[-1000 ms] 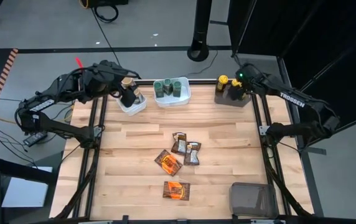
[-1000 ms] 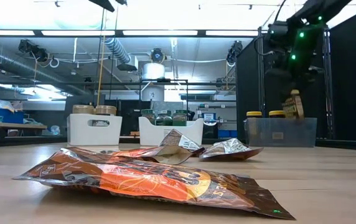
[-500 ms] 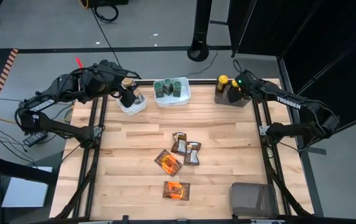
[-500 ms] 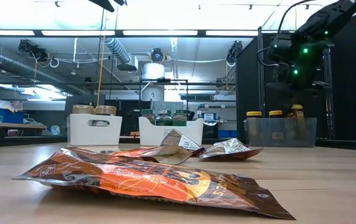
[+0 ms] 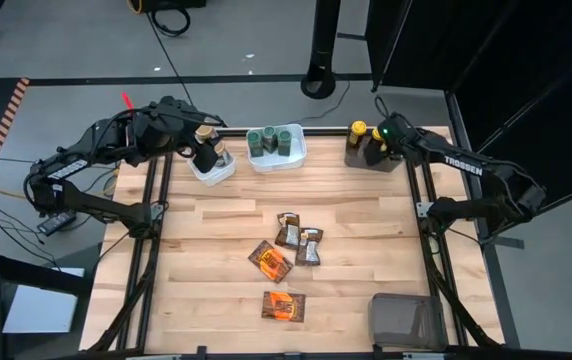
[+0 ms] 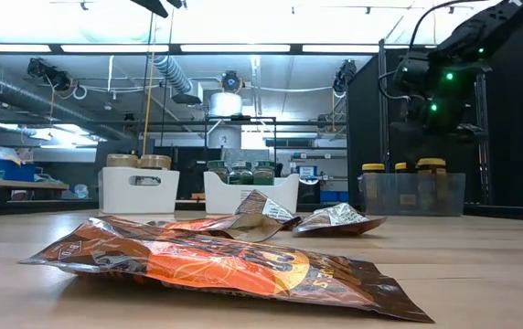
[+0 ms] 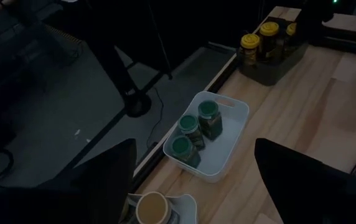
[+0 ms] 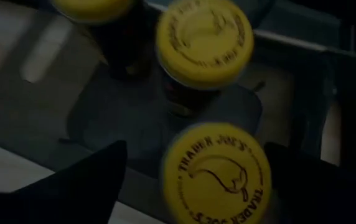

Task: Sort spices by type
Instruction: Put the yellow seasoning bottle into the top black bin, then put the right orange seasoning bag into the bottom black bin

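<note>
My right gripper (image 8: 196,183) (image 5: 377,141) hangs open over the grey bin (image 5: 391,163) at the table's far right. Its fingers stand on either side of a yellow-lidded jar (image 8: 215,171) (image 6: 431,165), which stands upright on the bin's floor beside two others (image 8: 204,40). In the low view the gripper (image 6: 435,128) is above that jar. My left gripper (image 7: 193,183) (image 5: 206,152) waits open over the far-left white tub (image 5: 216,170), which holds tan-lidded jars (image 7: 152,208). Green-lidded jars (image 5: 274,141) (image 7: 198,126) stand in the middle white tub. Several foil packets (image 5: 288,250) (image 6: 225,265) lie flat at mid-table.
A second grey-brown bin (image 5: 404,318) sits at the near right corner. The three containers line the far edge. Bare wood lies between the packets and both side rails (image 5: 156,220). Beyond the far edge is a black stand base (image 5: 317,80) on the floor.
My right gripper has carried a tilted yellow-lidded jar down into the far-right grey bin and let it go. The jar now stands upright in the bin beside the other two.
</note>
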`<action>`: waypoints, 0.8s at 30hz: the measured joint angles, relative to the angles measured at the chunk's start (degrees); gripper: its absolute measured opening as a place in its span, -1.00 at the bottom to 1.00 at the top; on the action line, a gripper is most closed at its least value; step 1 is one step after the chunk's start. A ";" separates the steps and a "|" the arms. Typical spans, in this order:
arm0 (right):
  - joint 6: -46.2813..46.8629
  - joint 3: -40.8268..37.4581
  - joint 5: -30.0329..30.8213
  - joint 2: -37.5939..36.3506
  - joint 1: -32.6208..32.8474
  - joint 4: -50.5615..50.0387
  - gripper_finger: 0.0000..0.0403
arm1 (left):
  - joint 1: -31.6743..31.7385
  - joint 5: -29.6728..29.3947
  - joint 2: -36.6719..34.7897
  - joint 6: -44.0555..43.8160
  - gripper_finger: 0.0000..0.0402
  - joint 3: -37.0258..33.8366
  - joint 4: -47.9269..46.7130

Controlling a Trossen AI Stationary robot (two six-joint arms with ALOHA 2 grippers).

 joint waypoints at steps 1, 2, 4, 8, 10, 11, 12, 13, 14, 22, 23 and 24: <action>-0.39 0.60 -0.36 0.00 0.00 -0.07 0.92 | 0.00 0.00 0.00 0.01 0.66 0.00 0.00; -0.80 1.41 -0.58 0.00 0.03 -0.40 0.94 | 0.00 0.00 0.00 0.02 0.66 0.00 0.00; -1.68 3.44 -0.60 -0.08 0.04 -2.05 0.91 | 0.00 0.00 0.00 0.02 0.66 0.00 0.00; -5.55 9.79 -0.56 -1.01 0.03 -7.00 0.80 | 0.00 0.00 0.00 0.02 0.66 0.00 0.00; -7.54 13.70 -0.72 -1.74 0.04 -9.48 0.74 | 0.00 0.00 0.00 0.02 0.66 0.00 0.00; -8.51 15.86 -1.42 -2.13 0.07 -10.29 0.72 | 0.00 0.00 0.00 0.02 0.66 0.00 0.00; -9.39 18.00 -3.24 -2.59 0.37 -10.50 0.70 | 0.00 0.00 0.00 0.04 0.66 0.00 0.00; -10.18 20.15 -6.01 -3.01 1.03 -10.49 0.69 | 0.00 0.00 0.00 0.10 0.66 0.00 0.00; -10.34 22.30 -9.40 -3.27 2.14 -10.30 0.68 | 0.00 0.00 0.00 0.23 0.66 0.00 0.00; -8.41 28.36 -17.68 2.22 27.99 -6.24 0.63 | 0.00 0.00 0.00 1.46 0.66 0.00 0.00; -8.50 28.36 -17.32 3.85 31.49 -5.29 0.62 | 0.00 0.00 0.00 1.44 0.66 0.00 0.00; -8.78 28.36 -16.87 5.54 34.90 -4.77 0.62 | 0.00 0.00 0.00 1.44 0.66 0.00 0.00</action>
